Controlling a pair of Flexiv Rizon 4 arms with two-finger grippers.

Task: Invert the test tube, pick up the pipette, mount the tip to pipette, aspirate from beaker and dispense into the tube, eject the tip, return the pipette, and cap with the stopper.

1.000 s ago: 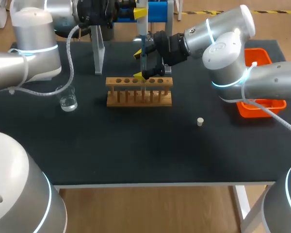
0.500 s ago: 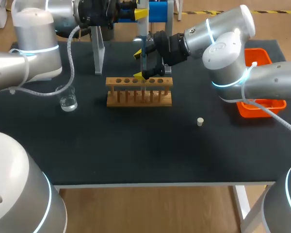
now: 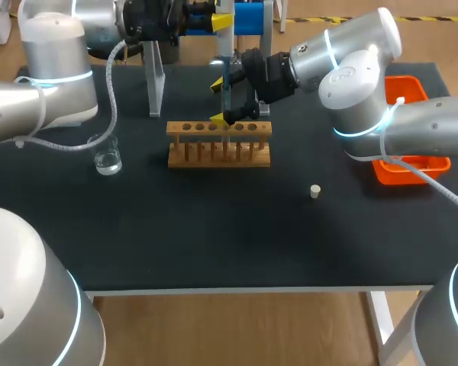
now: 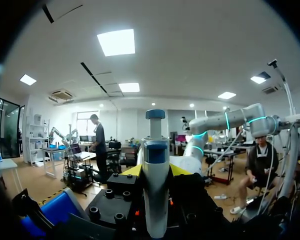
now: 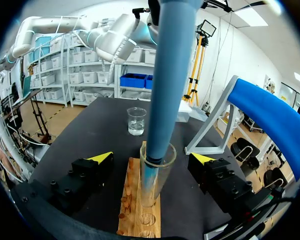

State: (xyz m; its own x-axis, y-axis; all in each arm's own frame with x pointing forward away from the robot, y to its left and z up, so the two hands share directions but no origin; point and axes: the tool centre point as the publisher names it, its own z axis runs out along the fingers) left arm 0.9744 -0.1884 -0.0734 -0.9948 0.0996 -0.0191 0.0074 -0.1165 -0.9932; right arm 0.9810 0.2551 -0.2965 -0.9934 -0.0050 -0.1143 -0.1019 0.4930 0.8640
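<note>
The left gripper point(image 4: 156, 171) was clenched on the pipette point(image 4: 155, 145), held upright above the wooden rack point(image 3: 219, 145), its blue tip point(image 5: 171, 75) reaching down into the mouth of the test tube point(image 5: 151, 182). The tube stood upright in a rack hole between the fingers of the right gripper point(image 5: 152, 157), which were spread wide and clear of the glass on both sides. The beaker point(image 3: 107, 160) sat near the rack's left end, the stopper point(image 3: 314, 191) apart on the table point(image 3: 214, 229) to its right
</note>
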